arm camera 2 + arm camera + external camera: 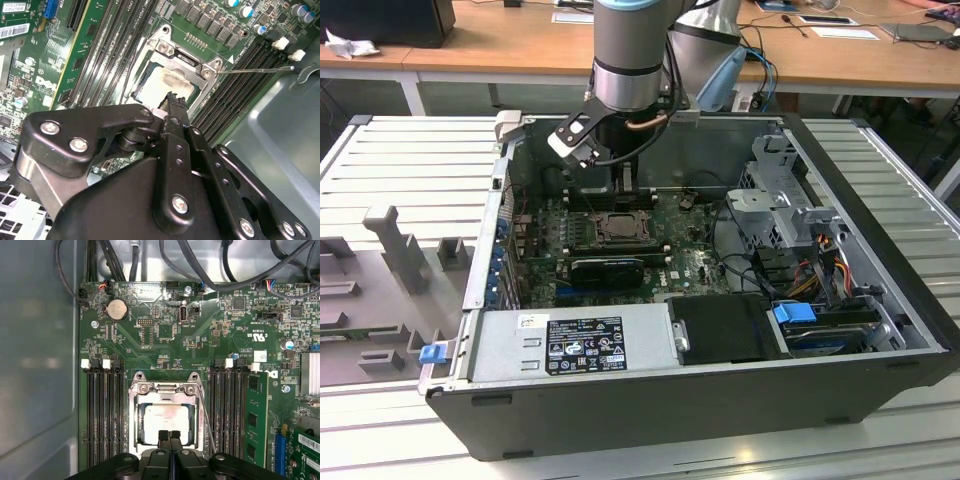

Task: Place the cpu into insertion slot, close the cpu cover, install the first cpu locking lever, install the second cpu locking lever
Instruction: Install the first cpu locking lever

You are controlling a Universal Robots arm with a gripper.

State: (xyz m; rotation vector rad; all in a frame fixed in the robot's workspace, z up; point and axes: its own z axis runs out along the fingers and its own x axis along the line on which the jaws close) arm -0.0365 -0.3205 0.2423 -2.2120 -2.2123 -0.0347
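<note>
One gripper (169, 436): black fingers pressed together with no gap, gripping nothing; the tips sit over the near edge of the cpu (165, 420) without touching it.
Grey fixtures (390, 250): on the ribbed bench at the exterior view's left, outside the case.
Computer case (670, 420): open on top, with the arm reaching down into it.
Memory slots (102, 410): long black rows flanking the socket.
Chip: flat in the insertion slot (618, 228), its pale top showing.
Cpu cover (167, 389): down over the chip.
Locking lever (207, 420): thin wire beside the cover, slanting away.
Drive cage (785, 200): inside the case, at the exterior view's right.
</note>
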